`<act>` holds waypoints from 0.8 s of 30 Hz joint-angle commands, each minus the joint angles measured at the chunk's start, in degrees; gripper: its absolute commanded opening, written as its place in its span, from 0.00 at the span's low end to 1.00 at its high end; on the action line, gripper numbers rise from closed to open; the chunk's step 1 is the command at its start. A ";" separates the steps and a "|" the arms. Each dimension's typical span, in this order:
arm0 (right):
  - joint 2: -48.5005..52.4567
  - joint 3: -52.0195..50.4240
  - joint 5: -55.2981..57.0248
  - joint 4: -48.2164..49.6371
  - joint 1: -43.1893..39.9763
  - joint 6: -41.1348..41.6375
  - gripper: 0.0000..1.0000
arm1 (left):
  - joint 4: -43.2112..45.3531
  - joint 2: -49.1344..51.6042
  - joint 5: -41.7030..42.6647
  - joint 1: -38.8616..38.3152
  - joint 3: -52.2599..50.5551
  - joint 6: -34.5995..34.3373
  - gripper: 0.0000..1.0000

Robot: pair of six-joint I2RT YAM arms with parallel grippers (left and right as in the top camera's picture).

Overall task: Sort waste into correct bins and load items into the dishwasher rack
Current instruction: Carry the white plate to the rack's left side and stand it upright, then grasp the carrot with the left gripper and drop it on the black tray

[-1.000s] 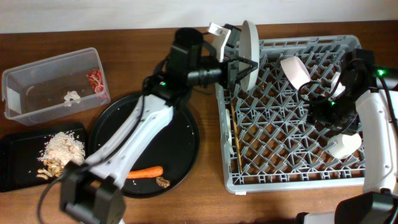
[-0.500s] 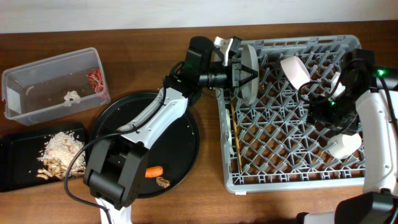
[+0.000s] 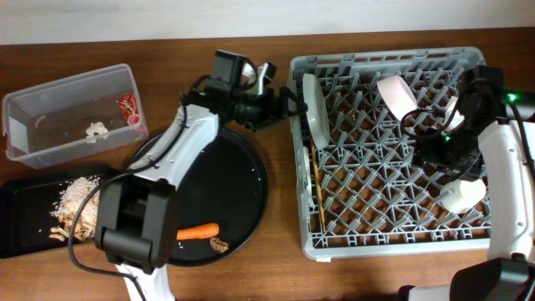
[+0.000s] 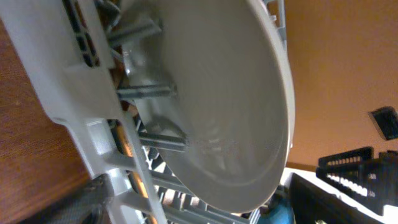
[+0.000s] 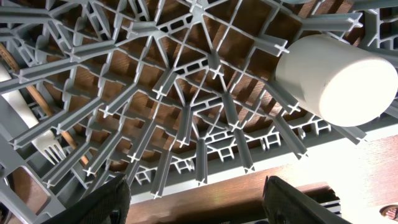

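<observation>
The round white plate (image 3: 310, 113) (image 4: 236, 93) stands on edge between pegs at the left side of the grey dishwasher rack (image 3: 389, 242) (image 4: 74, 74). My left gripper (image 3: 280, 104) (image 4: 199, 211) is open just outside the rack's left wall, apart from the plate. My right gripper (image 3: 450, 159) (image 5: 202, 208) hangs open over the rack's right part with nothing between its fingers. A white cup (image 3: 462, 195) (image 5: 333, 78) lies beside it. The white bowl (image 3: 397, 94), chopsticks (image 3: 316, 180) and fork (image 5: 46, 146) are in the rack. The carrot (image 3: 198, 232) and brown lump (image 3: 219, 244) lie on the round black tray (image 3: 242, 180).
The clear tub (image 3: 50, 104) at far left holds the red wrapper (image 3: 128, 107) and tissue wad (image 3: 98, 130). The flat black tray (image 3: 21, 230) at front left holds beige scraps (image 3: 79, 196). The left arm stretches across the round tray.
My left gripper has opened and let go of the plate, which now stands in the rack, and the gripper has drawn back to the left. The right arm has not moved.
</observation>
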 commanded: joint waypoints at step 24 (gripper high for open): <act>-0.94 0.72 -0.15 0.22 -0.11 0.35 0.76 | -53.16 -24.92 -32.54 19.10 -14.08 -9.73 0.99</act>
